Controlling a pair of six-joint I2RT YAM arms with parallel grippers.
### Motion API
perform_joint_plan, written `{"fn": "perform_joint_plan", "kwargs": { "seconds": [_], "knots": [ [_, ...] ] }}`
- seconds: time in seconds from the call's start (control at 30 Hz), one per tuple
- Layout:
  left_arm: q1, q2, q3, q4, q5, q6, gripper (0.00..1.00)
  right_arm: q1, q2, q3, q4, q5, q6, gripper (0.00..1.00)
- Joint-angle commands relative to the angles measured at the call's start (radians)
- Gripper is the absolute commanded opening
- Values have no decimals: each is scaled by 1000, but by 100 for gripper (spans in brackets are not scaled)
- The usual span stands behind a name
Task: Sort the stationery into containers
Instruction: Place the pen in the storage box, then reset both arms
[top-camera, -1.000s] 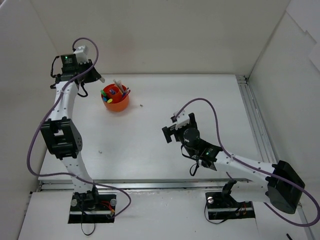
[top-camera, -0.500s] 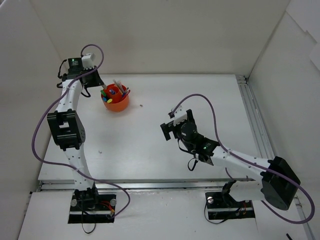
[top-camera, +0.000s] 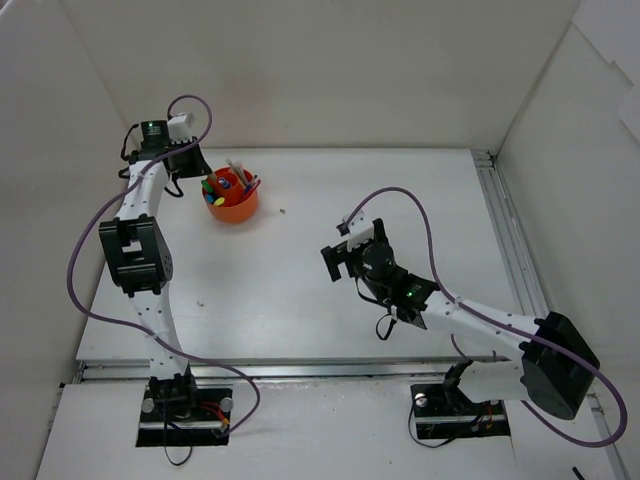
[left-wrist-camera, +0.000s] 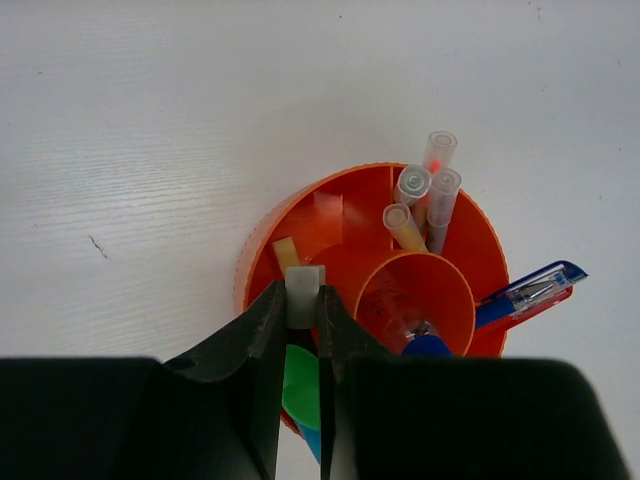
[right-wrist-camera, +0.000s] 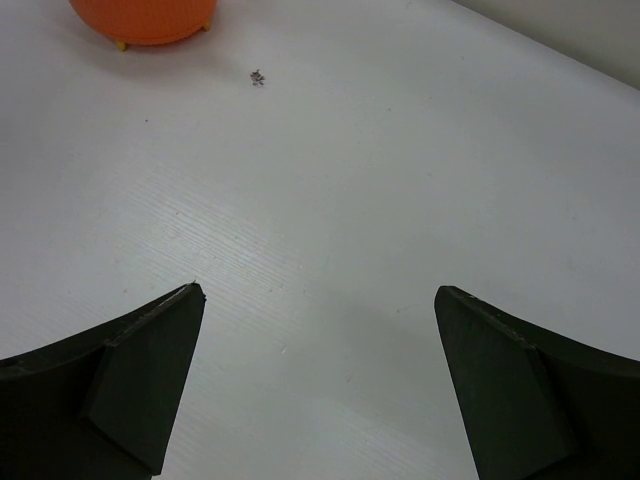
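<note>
The orange organizer (top-camera: 232, 204) stands at the table's back left and holds pens and highlighters. In the left wrist view its ring wall (left-wrist-camera: 330, 200) shows several grey pens (left-wrist-camera: 425, 195), a blue pen (left-wrist-camera: 530, 292), a green highlighter cap (left-wrist-camera: 298, 385) and a beige eraser (left-wrist-camera: 284, 252). My left gripper (left-wrist-camera: 302, 296) is shut on a pale eraser (left-wrist-camera: 304, 288) and holds it just above a left ring compartment. In the top view the left gripper (top-camera: 192, 166) is at the organizer's left rim. My right gripper (top-camera: 343, 256) is open and empty over mid-table; its wrist view shows its gripper (right-wrist-camera: 318, 300) and the organizer (right-wrist-camera: 145, 20) far off.
A small dark speck (right-wrist-camera: 258, 77) lies on the white table to the right of the organizer, also in the top view (top-camera: 284, 211). White walls enclose the table at the back and on both sides. A metal rail (top-camera: 510, 250) runs along the right edge.
My left gripper has moved down at the organizer's left rim. My right arm has shifted slightly left and then held still.
</note>
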Motion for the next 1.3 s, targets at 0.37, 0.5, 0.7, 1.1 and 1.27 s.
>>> {"fn": "perform_joint_plan", "kwargs": {
  "seconds": [0.37,0.5,0.7,1.1,1.27],
  "knots": [
    [5,-24,29,75,9,0,5,-14,-5,36,57,2,11,98],
    [-4,-19,24,78,-38,8,13,-14,-15,28,57,11,14,98],
    [-13,-5,29,94,-28,19,32,-14,-32,16,56,11,22,98],
    [-13,-135,-31,100,-6,13,93,-14,-97,-10,48,17,37,98],
    [-13,-315,-126,101,-118,-1,100,-13,-130,-24,39,74,88,98]
  ]
}}
